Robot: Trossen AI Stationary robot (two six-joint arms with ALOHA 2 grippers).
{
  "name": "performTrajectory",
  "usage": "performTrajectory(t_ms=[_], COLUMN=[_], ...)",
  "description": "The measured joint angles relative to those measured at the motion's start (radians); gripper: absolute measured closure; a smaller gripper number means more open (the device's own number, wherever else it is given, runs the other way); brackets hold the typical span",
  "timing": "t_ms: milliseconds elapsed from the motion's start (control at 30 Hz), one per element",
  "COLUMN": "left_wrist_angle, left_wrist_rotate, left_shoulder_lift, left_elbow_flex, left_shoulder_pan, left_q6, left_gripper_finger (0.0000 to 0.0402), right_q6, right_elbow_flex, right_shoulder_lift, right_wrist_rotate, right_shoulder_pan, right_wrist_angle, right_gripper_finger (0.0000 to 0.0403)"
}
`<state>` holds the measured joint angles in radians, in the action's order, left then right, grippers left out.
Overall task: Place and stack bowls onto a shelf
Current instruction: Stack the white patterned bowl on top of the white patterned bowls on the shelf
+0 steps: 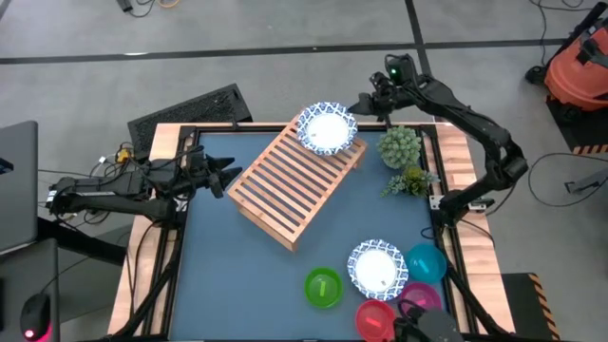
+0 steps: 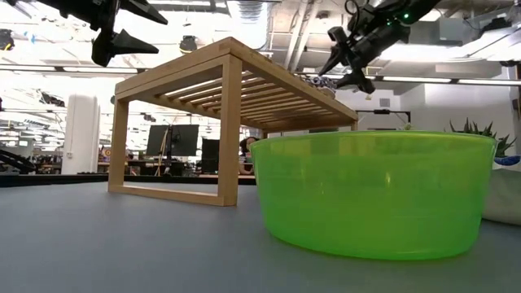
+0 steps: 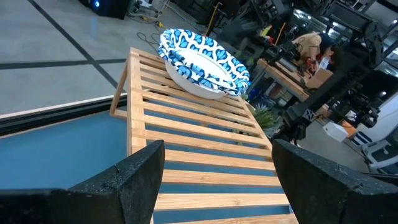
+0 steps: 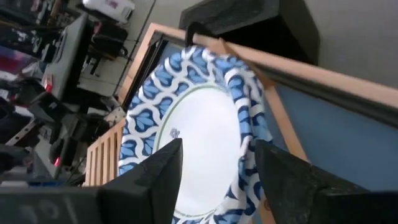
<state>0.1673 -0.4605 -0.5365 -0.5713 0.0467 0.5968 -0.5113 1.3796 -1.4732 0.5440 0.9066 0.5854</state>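
A rectangular light-wood slatted shelf (image 1: 299,183) stood at an angle on the blue bench (image 1: 285,275) inside its black frame. One wide white bowl with a blue patterned rim (image 1: 327,128) sat on the shelf's far corner, partly overhanging the edge. The right hand (image 1: 366,104) hovered just beside that bowl at the back of the bench, its two dark fingers (image 4: 155,180) spread apart and holding nothing; in the right wrist view the bowl's white inside showed between them. The left hand (image 1: 228,176) hung above the bench near the shelf's left end, its fingers (image 3: 134,180) also wide apart and empty, pointing across the slats toward the bowl.

Near the front right of the bench lay the other bowls: a second white bowl with a blue patterned rim (image 1: 377,267), a small green plastic bowl (image 1: 323,288) to its left, a teal plastic bowl (image 1: 427,263) to its right, a red plastic bowl (image 1: 375,318) and a magenta plastic bowl (image 1: 419,297) in front. Two green potted plants (image 1: 401,147) stood by the right edge, beside the shelf
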Motion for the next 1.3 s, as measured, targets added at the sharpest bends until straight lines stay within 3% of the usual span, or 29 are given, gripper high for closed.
performTrajectory(t_ms=[200,367,600,967,1133,1300], left_wrist_angle=[0.0,0.0,0.0,0.001,0.002,0.004], left_wrist_rotate=[0.0,0.0,0.0,0.0,0.0,0.0], left_shoulder_lift=[0.0,0.0,0.0,0.0,0.0,0.0], left_elbow_flex=[0.0,0.0,0.0,0.0,0.0,0.0], left_shoulder_pan=[0.0,0.0,0.0,0.0,0.0,0.0], left_q6=[0.001,0.002,-0.007,-0.01,-0.01,-0.009], left_gripper_finger=[0.012,0.012,0.012,0.012,0.012,0.012], right_q6=[0.079,0.15,0.196,-0.023,-0.071,-0.075], right_elbow_flex=[0.0,0.0,-0.052,-0.336,-0.455,-0.545], right_shoulder_lift=[0.062,0.13,0.228,0.351,0.335,0.291], right_wrist_rotate=[-0.114,-0.137,-0.266,-0.337,-0.337,-0.337], right_shoulder_pan=[0.016,0.002,-0.249,-0.811,-0.97,-1.059], right_wrist_angle=[0.093,0.312,0.642,0.575,0.462,0.348], right_gripper_finger=[0.019,0.0194,0.0194,0.0194,0.0194,0.0194])
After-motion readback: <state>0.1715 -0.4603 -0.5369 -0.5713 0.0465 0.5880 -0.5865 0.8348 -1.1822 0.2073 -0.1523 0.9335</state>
